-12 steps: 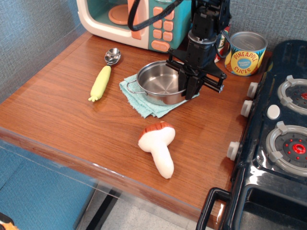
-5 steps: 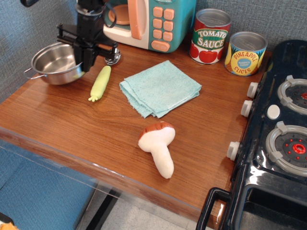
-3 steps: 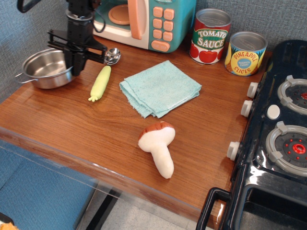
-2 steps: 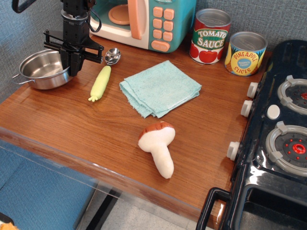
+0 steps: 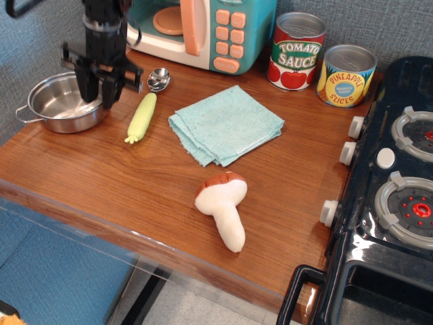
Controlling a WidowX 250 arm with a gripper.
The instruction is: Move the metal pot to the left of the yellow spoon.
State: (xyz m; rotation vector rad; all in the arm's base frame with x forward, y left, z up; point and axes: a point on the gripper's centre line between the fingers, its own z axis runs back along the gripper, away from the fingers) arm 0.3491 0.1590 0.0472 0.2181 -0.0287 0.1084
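Sitting left of the yellow spoon (image 5: 143,111), the metal pot (image 5: 63,103) rests on the table (image 5: 135,183) — gripper (image 5: 98,91) fingers spread over its rim.

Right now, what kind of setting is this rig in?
Likely a toy kitchen mock-up: a wooden counter against a blue-grey wall, with a pastel toy microwave, a black play stove, and a Tomato Sauce can.

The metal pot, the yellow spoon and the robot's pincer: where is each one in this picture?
metal pot (image 5: 57,108): table camera view, on the inside of its shiny bowl.
yellow spoon (image 5: 142,116): same view, on the middle of its chunky handle.
pincer (image 5: 97,95): same view, midway between its fingertips, over the pot's right rim.
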